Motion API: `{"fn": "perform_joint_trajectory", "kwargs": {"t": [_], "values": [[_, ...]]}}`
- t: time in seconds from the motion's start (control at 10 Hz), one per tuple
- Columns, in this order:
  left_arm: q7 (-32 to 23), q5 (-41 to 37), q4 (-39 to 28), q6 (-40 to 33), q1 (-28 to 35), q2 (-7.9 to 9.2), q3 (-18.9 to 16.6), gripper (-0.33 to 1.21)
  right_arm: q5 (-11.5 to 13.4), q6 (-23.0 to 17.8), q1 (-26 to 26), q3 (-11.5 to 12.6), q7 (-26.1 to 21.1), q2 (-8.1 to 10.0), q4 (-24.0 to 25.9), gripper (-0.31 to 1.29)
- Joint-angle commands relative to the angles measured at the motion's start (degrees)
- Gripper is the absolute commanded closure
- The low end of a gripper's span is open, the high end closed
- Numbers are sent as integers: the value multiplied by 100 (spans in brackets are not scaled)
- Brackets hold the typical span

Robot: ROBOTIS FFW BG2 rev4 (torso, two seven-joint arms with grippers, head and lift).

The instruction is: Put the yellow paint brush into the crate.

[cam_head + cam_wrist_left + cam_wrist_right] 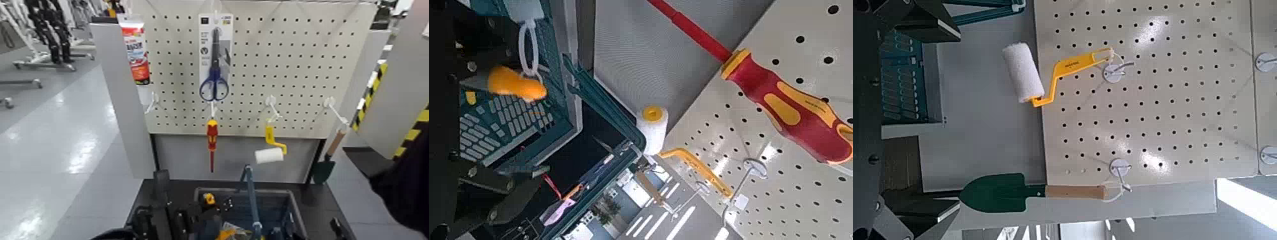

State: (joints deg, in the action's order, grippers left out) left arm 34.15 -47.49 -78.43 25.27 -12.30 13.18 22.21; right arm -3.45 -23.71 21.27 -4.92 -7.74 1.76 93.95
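Observation:
The yellow paint brush shows in the left wrist view as an orange-yellow handle with a white hang loop, loose over the inside of the crate. My left gripper is opening at its bristle end. In the head view the dark blue-grey crate stands at the bottom centre with its thin handle upright. My left gripper is over the crate's left part, with a bit of yellow showing at the brush. My right gripper waits open and empty at the crate's right side.
On the pegboard hang blue scissors, a red-and-yellow screwdriver, a yellow-handled white roller and a green trowel. A grey panel stands at the left. A yellow-black striped edge is at the right.

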Motion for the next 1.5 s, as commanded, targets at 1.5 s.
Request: {"fn": "perform_joint_trajectory", "kwargs": {"t": [1.5], "values": [[-2862, 3967, -2484, -2369, 2170, -123, -1325, 9, -15, -55, 26, 35, 1, 44, 0, 13]]}}
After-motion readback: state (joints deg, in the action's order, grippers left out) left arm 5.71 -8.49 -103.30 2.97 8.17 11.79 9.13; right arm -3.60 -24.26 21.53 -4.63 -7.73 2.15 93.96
